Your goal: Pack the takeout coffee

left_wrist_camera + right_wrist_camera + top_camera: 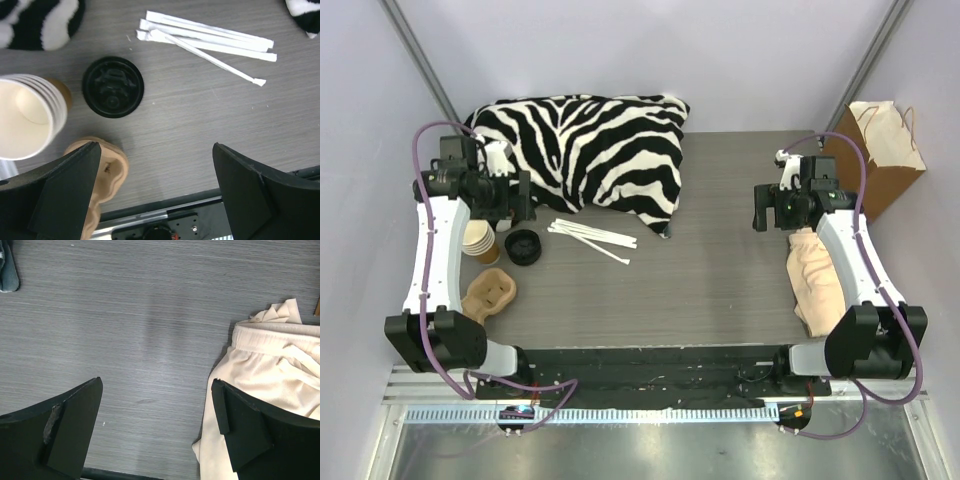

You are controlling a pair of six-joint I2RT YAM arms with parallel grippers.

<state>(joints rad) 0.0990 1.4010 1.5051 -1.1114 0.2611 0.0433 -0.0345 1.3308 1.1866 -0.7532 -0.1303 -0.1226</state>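
Both the left gripper (155, 160) and right gripper (156, 395) hang wide open over the bench (720, 270), nothing grabbed, with a black lid (112, 87) just beside the cup stack (25, 117).

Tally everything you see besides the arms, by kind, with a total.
Zebra-striped fabric: 1
Stack of brown paper cups: 1
Round black plastic lid: 1
White paper-wrapped straws: 4
Tan molded-pulp cup carrier: 1
Cream fabric shorts: 1
Brown paper bag with handles: 1
Total: 10
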